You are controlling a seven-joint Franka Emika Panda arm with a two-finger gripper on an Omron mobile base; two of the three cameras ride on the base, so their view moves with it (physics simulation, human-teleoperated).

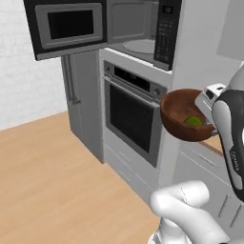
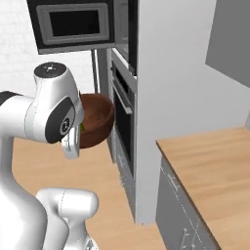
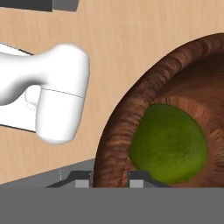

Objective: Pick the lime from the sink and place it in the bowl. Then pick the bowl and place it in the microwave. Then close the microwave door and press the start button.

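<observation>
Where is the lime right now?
The lime sits inside the wooden bowl, carried in the air at right of the left base view, in front of the oven and below the open microwave.

The microwave [image 1: 143, 38] cavity stands open, bare above its turntable [image 1: 139, 46]. The microwave door [image 1: 69, 26] hangs swung out at 9 o'clock of the opening, walling that side. The control panel [image 1: 165, 33] bounds it at 3 o'clock. The oven [image 1: 131, 114] handle juts out below, at 6 o'clock. The floor [image 1: 52, 181] in front lies free
</observation>
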